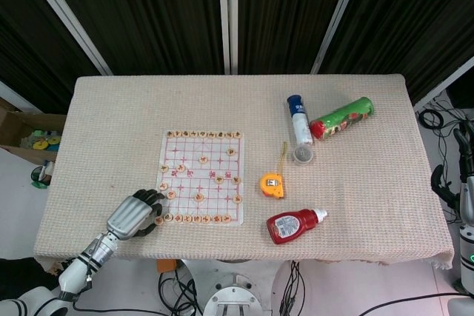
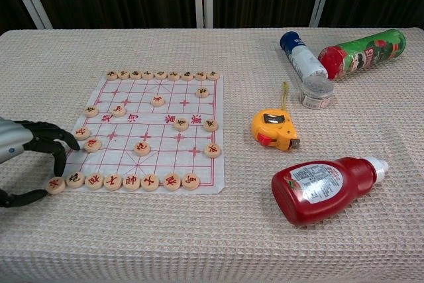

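Observation:
A paper Chinese chess board with red grid lines lies left of the table's middle, with several round wooden pieces on it. My left hand rests at the board's near left corner. Its dark fingers arch down onto the board's left edge and its thumb lies low on the cloth. The corner piece sits between fingers and thumb, and no grip on it shows. My right hand hangs off the table's right side, only partly seen.
A yellow tape measure lies right of the board, and a red ketchup bottle lies on its side nearer the front. At the back right lie a green can and a blue-capped white bottle.

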{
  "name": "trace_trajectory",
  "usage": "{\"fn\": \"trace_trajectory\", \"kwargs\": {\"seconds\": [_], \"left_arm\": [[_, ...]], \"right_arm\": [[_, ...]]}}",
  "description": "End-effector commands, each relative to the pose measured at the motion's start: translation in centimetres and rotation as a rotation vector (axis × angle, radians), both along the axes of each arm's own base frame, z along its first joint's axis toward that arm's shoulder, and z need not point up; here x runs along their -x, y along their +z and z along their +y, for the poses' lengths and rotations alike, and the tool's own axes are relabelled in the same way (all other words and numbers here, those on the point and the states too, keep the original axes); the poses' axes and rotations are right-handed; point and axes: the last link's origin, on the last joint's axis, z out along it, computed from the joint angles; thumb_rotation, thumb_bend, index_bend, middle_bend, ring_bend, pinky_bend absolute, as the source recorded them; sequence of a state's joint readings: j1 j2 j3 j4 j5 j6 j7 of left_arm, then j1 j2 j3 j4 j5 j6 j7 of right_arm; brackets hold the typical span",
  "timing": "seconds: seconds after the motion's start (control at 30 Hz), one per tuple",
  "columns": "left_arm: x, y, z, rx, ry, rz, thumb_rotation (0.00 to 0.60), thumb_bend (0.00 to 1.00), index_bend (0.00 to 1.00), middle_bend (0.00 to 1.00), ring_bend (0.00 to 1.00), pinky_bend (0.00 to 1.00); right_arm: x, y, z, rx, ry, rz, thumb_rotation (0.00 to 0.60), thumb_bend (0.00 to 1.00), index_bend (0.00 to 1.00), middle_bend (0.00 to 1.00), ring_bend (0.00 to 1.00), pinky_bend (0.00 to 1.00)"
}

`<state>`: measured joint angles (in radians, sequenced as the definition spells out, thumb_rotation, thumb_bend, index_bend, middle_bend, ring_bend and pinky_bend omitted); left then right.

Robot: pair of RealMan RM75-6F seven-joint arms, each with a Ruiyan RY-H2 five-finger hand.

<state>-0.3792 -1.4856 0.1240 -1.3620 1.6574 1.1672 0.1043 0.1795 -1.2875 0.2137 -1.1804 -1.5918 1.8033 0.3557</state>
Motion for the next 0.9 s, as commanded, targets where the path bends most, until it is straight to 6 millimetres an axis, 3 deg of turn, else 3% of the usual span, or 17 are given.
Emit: {"fn": "trace_trajectory", "kwargs": {"seconds": [0.03,0.47,0.9], "left_arm": [[0.1,-0.1,0.0,0.000,0.003,-0.002,0.552,0.33,0.49,0.23,0.17,0.25],[-0.2,0.5,0.0,-0.014,-0.003,-0.037,0.596,0.34,0.52,0.23,0.17,0.26],[-1.4,0.6,0.6,-0.023,-0.031,-0.052,0.597,0.34,0.52,0.23,0.17,0.26]], "right_arm": [[0.1,-0.1,0.0,0.000,-0.002,-0.001,0.600,0.58,0.00,0.00,0.00,0.00],[0.1,-0.1,0.1,-0.003,0.003,0.004,0.600,0.56,0.00,0.00,0.00,0.00],[0.3,0.0,0.2,-0.002,-0.007,-0.002,0.600,0.56,0.00,0.00,0.00,0.00]]}}
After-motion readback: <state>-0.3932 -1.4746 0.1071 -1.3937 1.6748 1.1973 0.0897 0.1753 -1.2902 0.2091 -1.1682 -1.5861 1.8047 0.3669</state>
